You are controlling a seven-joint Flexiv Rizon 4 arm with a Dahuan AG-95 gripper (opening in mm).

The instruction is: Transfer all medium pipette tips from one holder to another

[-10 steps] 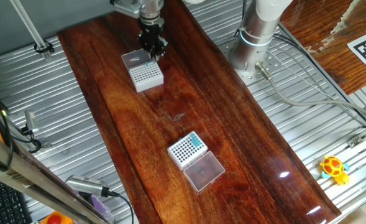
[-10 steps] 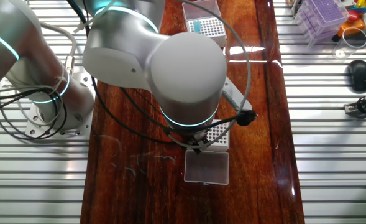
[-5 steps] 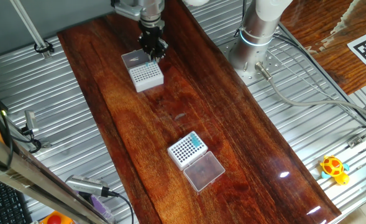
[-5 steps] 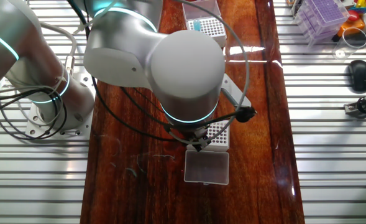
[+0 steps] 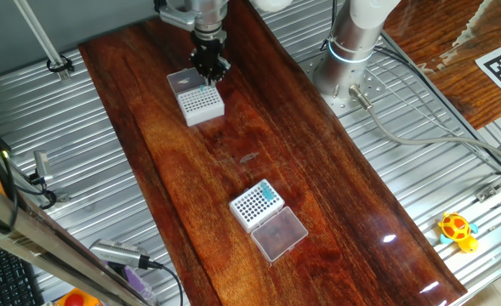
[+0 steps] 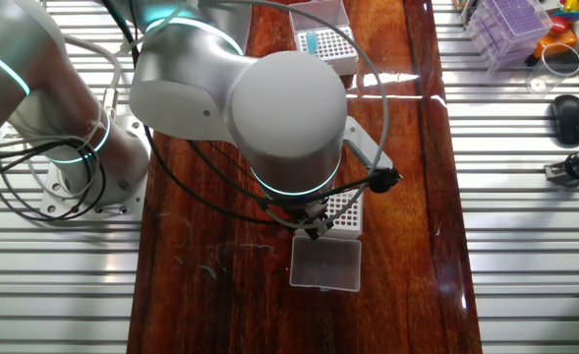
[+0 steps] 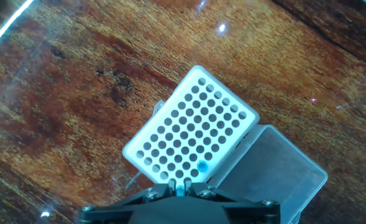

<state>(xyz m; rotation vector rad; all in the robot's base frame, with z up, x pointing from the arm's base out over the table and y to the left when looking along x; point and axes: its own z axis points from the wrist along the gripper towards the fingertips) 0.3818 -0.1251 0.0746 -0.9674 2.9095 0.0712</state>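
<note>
In the one fixed view my gripper (image 5: 208,75) hangs over the far edge of the holder (image 5: 202,103), a white rack with fine grey dots, beside its frosted lid (image 5: 180,81). In the hand view the gripper (image 7: 181,185) is shut on a teal pipette tip (image 7: 181,184) just above the holder (image 7: 189,127). One more tip (image 7: 202,167) stands in a hole near that edge. The other rack (image 5: 254,205), with bold dark holes, holds several teal tips (image 5: 269,195). In the other fixed view the arm hides the gripper and part of the holder (image 6: 346,209).
The other rack's clear lid (image 5: 281,234) lies beside it on the wooden board (image 5: 335,195). The arm's base (image 5: 348,51) stands at the right of the board. Ribbed metal flanks the board; a yellow toy (image 5: 457,229) and cables lie there.
The gripper has come down a little towards the holder with the teal tip between its fingers. Both racks have stayed where they were.
</note>
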